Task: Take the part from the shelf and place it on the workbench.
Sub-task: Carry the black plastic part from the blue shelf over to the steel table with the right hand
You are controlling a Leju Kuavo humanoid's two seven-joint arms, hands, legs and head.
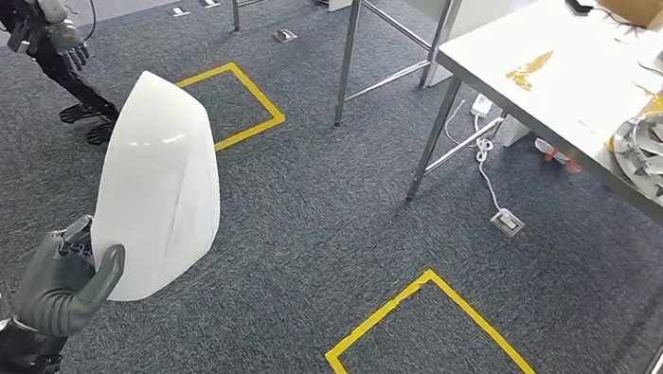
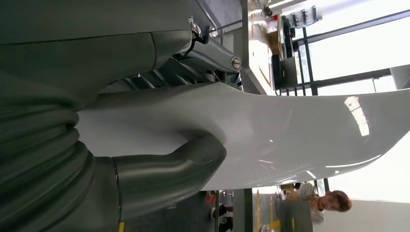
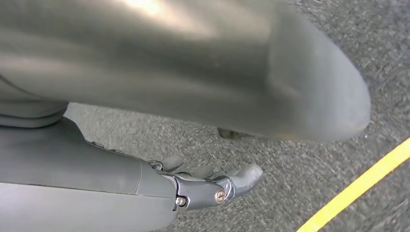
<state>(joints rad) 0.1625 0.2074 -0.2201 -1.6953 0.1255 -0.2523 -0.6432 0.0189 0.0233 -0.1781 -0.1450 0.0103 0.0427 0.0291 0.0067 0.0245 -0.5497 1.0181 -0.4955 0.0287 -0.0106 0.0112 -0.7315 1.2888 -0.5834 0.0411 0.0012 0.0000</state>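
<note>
Gripping the part [image 1: 159,187] by its lower edge, the left hand [image 1: 66,283] is holding this glossy white, curved, pointed shell upright above the carpet, well left of the desk [image 1: 561,77]. Left wrist view is showing its thumb [image 2: 167,174] pressing the shell. Right hand [image 3: 203,186] is hanging over carpet, fingers loosely apart, holding nothing.

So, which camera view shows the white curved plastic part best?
The head view: the white curved plastic part appears whole, upright, gripped at its lower edge by the left hand. The left wrist view shows its glossy surface up close under the thumb. In the right wrist view I cannot make it out.
</note>
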